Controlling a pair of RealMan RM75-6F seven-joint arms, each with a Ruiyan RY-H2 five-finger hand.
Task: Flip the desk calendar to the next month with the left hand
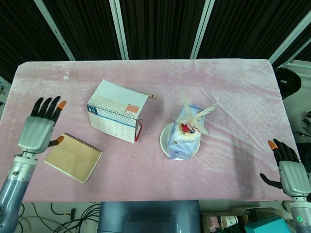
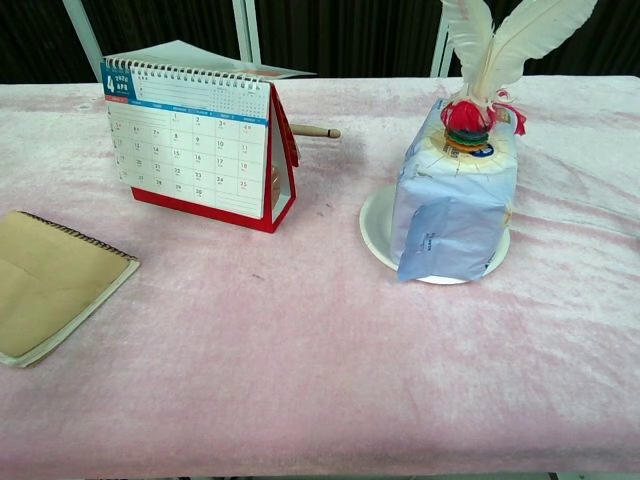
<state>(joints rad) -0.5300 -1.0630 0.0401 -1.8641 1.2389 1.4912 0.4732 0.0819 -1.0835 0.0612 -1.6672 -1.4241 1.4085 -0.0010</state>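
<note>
The desk calendar (image 1: pixel 116 116) (image 2: pixel 195 150) stands left of the table's middle on its red base, its front sheet showing 4 APR. A flipped page lies over the back of its spiral top. My left hand (image 1: pixel 39 127) hovers at the table's left edge, well apart from the calendar, fingers spread and holding nothing. My right hand (image 1: pixel 289 169) is off the table's front right corner, fingers apart and empty. Neither hand shows in the chest view.
A tan spiral notebook (image 1: pixel 74 158) (image 2: pixel 45 285) lies at the front left, beside my left hand. A wooden stick (image 1: pixel 148 95) lies behind the calendar. A wrapped blue package with white feathers (image 1: pixel 189 128) (image 2: pixel 455 190) sits on a white plate (image 2: pixel 378 235) at centre.
</note>
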